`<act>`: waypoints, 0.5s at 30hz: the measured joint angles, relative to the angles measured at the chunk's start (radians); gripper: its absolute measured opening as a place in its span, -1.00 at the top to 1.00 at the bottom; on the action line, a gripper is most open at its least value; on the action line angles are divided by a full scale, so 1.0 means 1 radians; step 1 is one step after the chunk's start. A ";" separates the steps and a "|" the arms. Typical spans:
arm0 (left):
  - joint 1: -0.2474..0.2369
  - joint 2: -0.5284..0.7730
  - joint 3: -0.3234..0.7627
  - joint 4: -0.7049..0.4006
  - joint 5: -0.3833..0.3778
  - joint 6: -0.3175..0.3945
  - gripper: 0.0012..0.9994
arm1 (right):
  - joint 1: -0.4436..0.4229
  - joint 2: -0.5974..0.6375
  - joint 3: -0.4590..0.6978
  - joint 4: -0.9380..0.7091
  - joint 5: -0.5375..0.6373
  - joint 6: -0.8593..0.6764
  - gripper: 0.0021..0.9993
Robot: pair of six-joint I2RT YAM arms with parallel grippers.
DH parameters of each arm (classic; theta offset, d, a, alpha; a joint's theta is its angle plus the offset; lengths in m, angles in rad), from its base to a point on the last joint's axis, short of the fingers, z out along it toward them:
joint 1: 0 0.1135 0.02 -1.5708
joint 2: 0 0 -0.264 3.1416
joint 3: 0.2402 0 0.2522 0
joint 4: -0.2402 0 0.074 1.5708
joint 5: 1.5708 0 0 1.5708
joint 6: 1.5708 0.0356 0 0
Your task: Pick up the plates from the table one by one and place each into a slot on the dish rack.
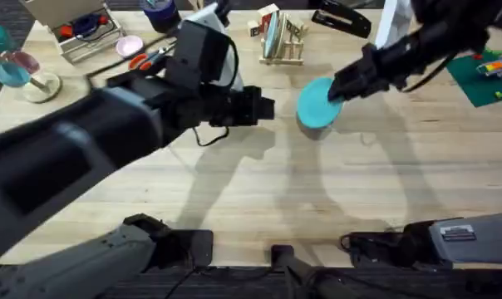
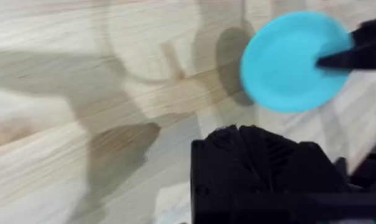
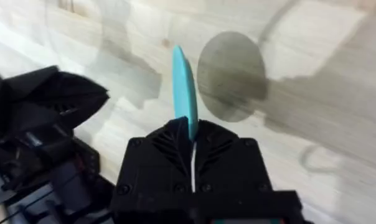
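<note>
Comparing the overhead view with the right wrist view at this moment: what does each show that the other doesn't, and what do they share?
Overhead alone: the dish rack at the far side of the table, with a pale plate already standing in it.

Right wrist alone: the turquoise plate seen edge-on, its rim pinched in the right gripper, and its round shadow on the wood.

Both: the turquoise plate lifted off the table, and the left gripper close beside it.

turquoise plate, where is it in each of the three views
overhead: the round turquoise blue plate is right of centre, lifted, below the light wooden dish rack.
left wrist: upper right, face-on.
right wrist: centre, edge-on, pinched in the right gripper.
shared landmark: its round shadow on the pale wood-grain table.
</note>
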 joint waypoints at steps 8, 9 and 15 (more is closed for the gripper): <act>0.000 -0.174 0.016 -0.237 -0.201 0.093 0.92 | 0.063 0.000 0.179 -0.056 0.152 0.004 0.94; 0.000 -0.186 0.030 -0.280 -0.227 0.111 0.93 | 0.075 0.000 0.196 -0.061 0.173 0.006 0.94; 0.000 -0.198 0.162 -0.462 -0.358 0.228 0.93 | 0.168 0.000 0.280 -0.070 0.329 0.049 0.94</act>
